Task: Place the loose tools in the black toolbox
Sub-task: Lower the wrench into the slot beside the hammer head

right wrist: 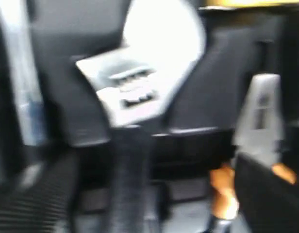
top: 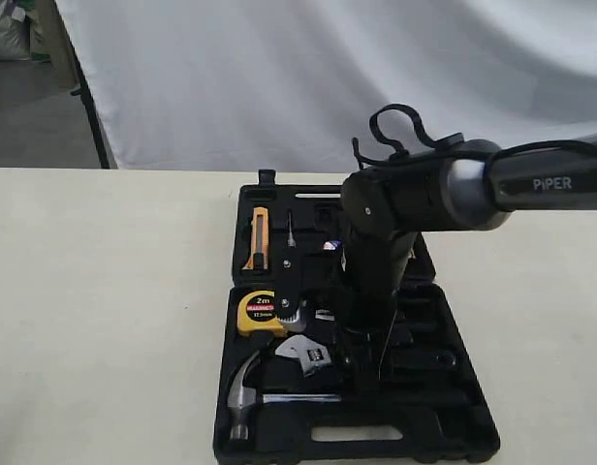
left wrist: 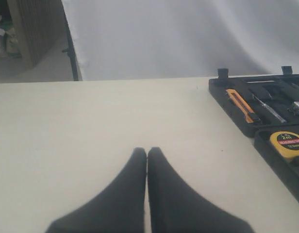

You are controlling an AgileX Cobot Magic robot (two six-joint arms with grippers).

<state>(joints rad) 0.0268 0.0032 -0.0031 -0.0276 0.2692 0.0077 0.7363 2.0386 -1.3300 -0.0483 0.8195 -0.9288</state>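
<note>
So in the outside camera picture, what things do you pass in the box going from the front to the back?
First the claw hammer → adjustable wrench → yellow tape measure → orange utility knife.

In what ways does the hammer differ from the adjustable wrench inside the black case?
The hammer has a bigger head with a curved claw; the wrench has a smaller, open-jawed head. The hammer lies nearest the handle slot of the black case; the wrench lies further back, near the tape measure. Both have silvery heads and lie in that case.
</note>
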